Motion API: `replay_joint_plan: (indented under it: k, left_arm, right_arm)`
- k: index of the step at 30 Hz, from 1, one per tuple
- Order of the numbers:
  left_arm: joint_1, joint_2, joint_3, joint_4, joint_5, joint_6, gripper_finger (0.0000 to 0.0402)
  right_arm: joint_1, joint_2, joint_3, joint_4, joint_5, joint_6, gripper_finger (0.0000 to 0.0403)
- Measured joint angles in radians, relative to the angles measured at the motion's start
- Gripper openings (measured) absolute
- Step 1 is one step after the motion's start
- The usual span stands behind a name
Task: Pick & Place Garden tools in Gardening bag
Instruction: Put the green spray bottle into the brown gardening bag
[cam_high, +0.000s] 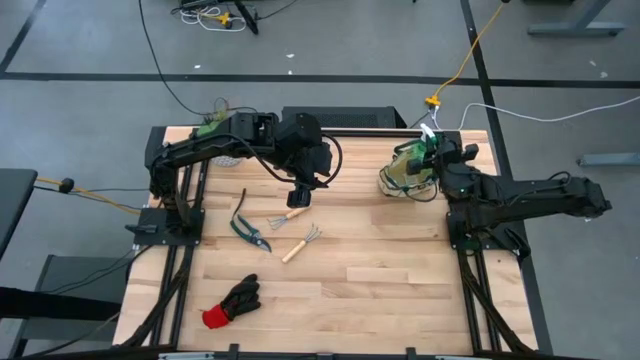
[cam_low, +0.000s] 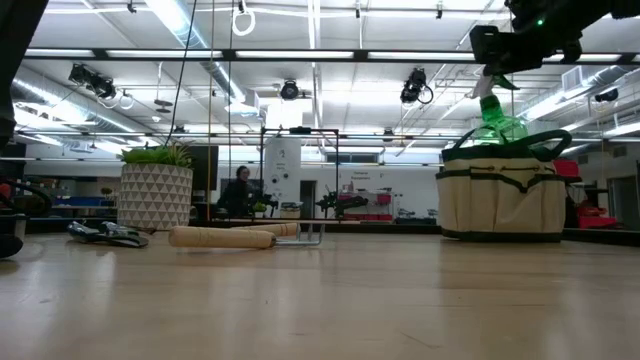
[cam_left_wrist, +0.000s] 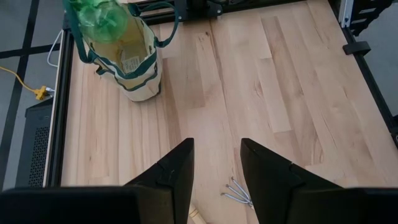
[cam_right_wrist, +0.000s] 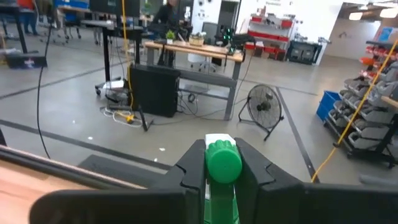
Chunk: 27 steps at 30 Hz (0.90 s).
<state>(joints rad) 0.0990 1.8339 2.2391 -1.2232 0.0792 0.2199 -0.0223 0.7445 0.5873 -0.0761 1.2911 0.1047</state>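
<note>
Green bottle (cam_right_wrist: 222, 163): clamped at the neck in my right pincer (cam_right_wrist: 222, 167), held over the mouth of the bag (cam_high: 405, 176). In the low view its body already sits down among the bag's handles, so I judge this item mid-placement, not yet let go.

Beige canvas bag, green trim: upright at the far right of the tabletop (cam_high: 380, 270).

Wooden-handled fork (cam_high: 291, 215): lying near the table's middle, almost under my left pincer (cam_high: 299, 197). That pincer hangs above it with its fingers (cam_left_wrist: 171, 177) parted, holding nothing; the fork's handle end shows at the bottom of the left wrist view.

Wooden-handled rake (cam_high: 300, 243): just beside the fork, nearer me.

Shears (cam_high: 245, 228): left of both, flat on the wood.

Black glove, red cuff (cam_high: 230, 302): well apart, near the front left.

Potted plant (cam_low: 156, 187): far left corner, not for bagging.

Next, as I judge it: lower the bottle until it rests inside, then release; the left pincer must drop squarely over the fork's handle before closing.
</note>
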Motion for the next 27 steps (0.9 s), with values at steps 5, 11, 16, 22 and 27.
replay_joint_plan:
  k: [5,11,16,22,27]
  left_arm:
    - [0.000,0.000,0.000,0.000,0.000,0.000,0.0140]
    - [0.000,0.000,0.000,0.000,0.000,0.000,0.0140]
    - [0.000,0.000,0.000,0.000,0.000,0.000,0.0140]
    - [0.000,0.000,0.000,0.000,0.000,0.000,0.0140]
    - [0.000,0.000,0.000,0.000,0.000,0.000,0.0140]
  right_arm:
    - [0.000,-0.002,-0.050,0.054,0.000,-0.022,0.0045]
    - [0.000,-0.003,-0.060,0.061,0.002,-0.014,0.0045]
    - [0.000,-0.007,-0.060,0.062,0.003,-0.014,0.0045]
    - [0.000,-0.008,-0.060,0.062,0.003,-0.016,0.0045]
    - [0.000,-0.008,-0.060,0.062,0.003,-0.016,0.0057]
